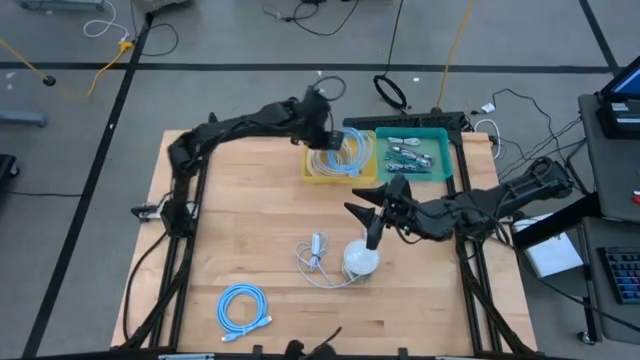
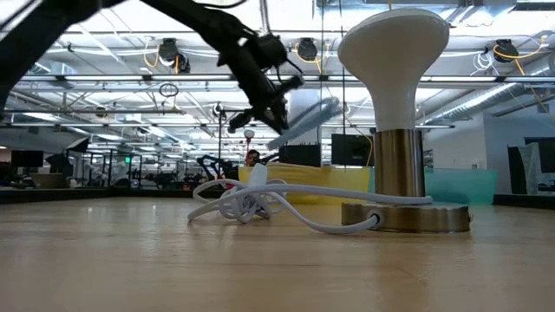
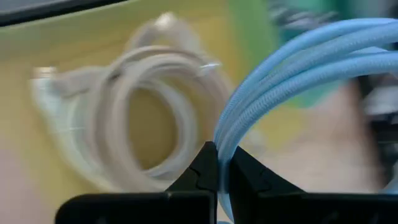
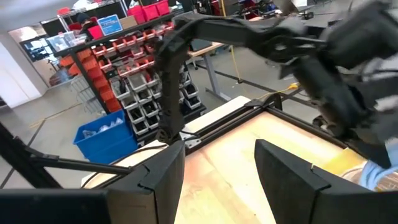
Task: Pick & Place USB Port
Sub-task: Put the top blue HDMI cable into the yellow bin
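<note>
My left gripper (image 1: 328, 138) hangs over the yellow bin (image 1: 312, 176) at the table's far middle, shut on a light-blue coiled USB cable (image 1: 352, 150). The left wrist view shows the cable (image 3: 298, 62) looping away from the fingers, above a white coiled cable (image 3: 137, 106) lying in the bin. In the low view the gripper (image 2: 273, 108) and the blue coil (image 2: 308, 117) are well above the table. My right gripper (image 1: 362, 222) waits open at mid-table, above a white lamp (image 1: 360, 258); nothing is between its fingers (image 4: 219, 168). My left gripper pinches several strands of the blue coil (image 3: 225, 155) between its two fingers. The fingers slant down from the table's left side. The coil is lifted clear and sticks out beyond the fingertips over the yellow bin.
A green bin (image 1: 446, 160) with small connectors stands right of the yellow one. A loose white cable (image 1: 315, 255) lies beside the lamp, whose base (image 2: 403, 217) rests on the table. A second blue coil (image 1: 243, 305) lies near the front left.
</note>
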Robot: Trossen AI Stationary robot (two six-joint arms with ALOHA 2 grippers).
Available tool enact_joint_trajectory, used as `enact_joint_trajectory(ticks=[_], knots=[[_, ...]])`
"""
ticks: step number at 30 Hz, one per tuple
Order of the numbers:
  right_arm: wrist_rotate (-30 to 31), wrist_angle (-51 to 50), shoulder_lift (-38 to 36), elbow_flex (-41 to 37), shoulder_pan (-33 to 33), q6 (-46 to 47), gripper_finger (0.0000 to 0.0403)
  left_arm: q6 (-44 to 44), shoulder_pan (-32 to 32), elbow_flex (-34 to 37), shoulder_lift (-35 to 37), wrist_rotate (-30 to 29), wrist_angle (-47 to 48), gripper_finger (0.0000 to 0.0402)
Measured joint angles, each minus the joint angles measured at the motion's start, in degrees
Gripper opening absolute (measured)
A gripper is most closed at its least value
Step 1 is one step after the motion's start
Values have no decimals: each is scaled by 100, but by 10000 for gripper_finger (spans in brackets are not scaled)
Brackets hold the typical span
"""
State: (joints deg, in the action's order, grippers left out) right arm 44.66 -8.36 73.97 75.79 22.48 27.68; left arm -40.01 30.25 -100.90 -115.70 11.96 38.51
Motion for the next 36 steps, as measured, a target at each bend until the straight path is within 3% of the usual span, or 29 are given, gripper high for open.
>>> enact_joint_trajectory(ticks=[5,13,28,36], knots=[[2,-2,0,0,144,-21,189,516,-63,-872,-637,-818,1319,10],[17,-4,0,0,277,-31,189,501,51,-940,-689,-1265,1505,10],[48,-2,0,0,275,-31,189,670,150,-940,-691,-773,1055,38],[50,0,0,0,273,-29,189,1197,128,-940,-689,-687,1116,42]])
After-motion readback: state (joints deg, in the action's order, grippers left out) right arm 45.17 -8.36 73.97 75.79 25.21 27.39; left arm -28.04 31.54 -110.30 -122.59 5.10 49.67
